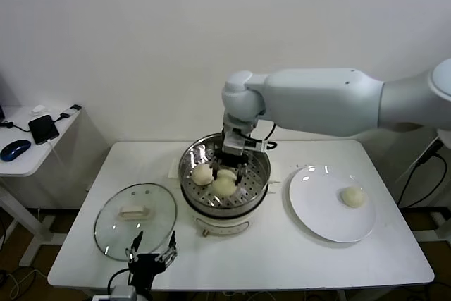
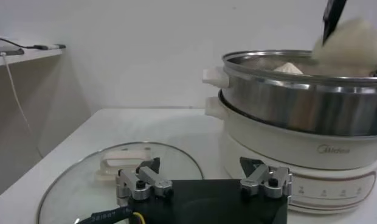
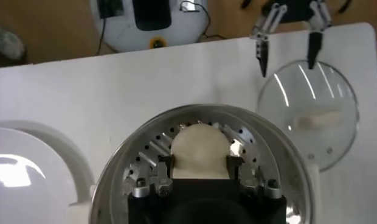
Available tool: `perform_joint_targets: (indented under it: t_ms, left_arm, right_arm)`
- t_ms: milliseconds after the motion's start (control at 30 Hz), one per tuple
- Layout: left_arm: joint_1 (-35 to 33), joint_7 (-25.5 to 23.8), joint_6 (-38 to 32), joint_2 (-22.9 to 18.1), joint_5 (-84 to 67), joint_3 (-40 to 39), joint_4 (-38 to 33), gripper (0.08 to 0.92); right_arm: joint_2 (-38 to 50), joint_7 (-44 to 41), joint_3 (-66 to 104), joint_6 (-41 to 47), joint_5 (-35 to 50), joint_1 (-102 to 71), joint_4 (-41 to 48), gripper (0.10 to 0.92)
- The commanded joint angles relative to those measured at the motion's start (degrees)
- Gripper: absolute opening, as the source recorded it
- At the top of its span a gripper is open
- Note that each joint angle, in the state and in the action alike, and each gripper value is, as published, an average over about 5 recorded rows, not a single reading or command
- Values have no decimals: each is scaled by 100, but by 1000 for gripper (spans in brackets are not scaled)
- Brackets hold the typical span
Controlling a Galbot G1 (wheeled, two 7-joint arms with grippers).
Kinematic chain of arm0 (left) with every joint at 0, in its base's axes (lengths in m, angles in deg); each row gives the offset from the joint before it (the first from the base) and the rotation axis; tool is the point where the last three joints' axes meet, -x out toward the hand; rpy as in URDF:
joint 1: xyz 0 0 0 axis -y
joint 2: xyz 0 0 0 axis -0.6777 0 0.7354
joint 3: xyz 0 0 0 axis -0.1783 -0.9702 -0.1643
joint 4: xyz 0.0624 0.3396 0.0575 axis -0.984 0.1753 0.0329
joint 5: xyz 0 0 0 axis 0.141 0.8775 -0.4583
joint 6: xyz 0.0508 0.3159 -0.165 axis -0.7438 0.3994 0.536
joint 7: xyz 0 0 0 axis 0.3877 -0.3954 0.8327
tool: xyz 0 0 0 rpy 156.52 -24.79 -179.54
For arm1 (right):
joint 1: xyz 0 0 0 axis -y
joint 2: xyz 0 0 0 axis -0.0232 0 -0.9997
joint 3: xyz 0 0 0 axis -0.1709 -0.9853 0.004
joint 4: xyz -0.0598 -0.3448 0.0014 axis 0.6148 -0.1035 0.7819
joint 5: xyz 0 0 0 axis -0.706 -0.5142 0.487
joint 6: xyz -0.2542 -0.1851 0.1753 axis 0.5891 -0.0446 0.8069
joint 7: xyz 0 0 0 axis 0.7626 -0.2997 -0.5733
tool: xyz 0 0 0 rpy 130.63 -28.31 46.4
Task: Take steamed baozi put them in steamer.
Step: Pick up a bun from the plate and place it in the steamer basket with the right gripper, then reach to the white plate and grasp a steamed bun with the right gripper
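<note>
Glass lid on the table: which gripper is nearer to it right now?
Left. The left gripper hovers at the glass lid's near edge, fingers open. The right gripper is over the steamer, holding a bun.

I see a shiny silver steamer (image 1: 259, 174) with rows of little holes, on a white base. The baozi (image 1: 224, 186) are creamy white. My right gripper (image 1: 233, 162) is black and grey. The plate (image 1: 320, 206) and table (image 1: 282, 252) are white. The clear lid (image 1: 113, 227) has a cream handle.
</note>
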Motion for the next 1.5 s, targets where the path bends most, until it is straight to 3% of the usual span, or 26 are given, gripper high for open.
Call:
perform_joint_targets:
  t_ms: [33, 300, 433, 633, 767, 933, 1067, 1233, 1500]
  left_arm:
    - [9, 7, -4, -7, 1, 2, 14, 823]
    - [16, 22, 0, -10, 8, -6, 19, 823]
    - [12, 34, 4, -7, 10, -8, 15, 823]
    - [1, 61, 17, -5, 13, -20, -12, 823]
    - [-8, 54, 24, -3, 16, -37, -38, 823]
    - [-1, 36, 31, -2, 33, -75, -78, 823]
    - [9, 29, 22, 7, 35, -101, -98, 823]
    - [36, 15, -7, 14, 19, -87, -95, 823]
    - [1, 4, -12, -47, -7, -9, -135, 823]
  right_arm:
    - [-326, 313, -26, -444, -1032, -885, 322, 585]
    - [-342, 675, 28, -411, -1189, -1047, 502, 592]
    - [-307, 646, 41, -465, -969, -851, 561, 674]
    - [27, 208, -70, -527, 115, 36, 607, 809]
    - [461, 31, -382, -365, 1240, 700, 866, 822]
    - [1408, 52, -1417, 1295, 2273, 1652, 1161, 823]
    - [2241, -62, -1953, 2226, 2247, 1834, 1305, 823]
    - [3192, -71, -2237, 2526, 1814, 1294, 1355, 823]
    - [3984, 68, -517, 2631, 500, -981, 1853, 823]
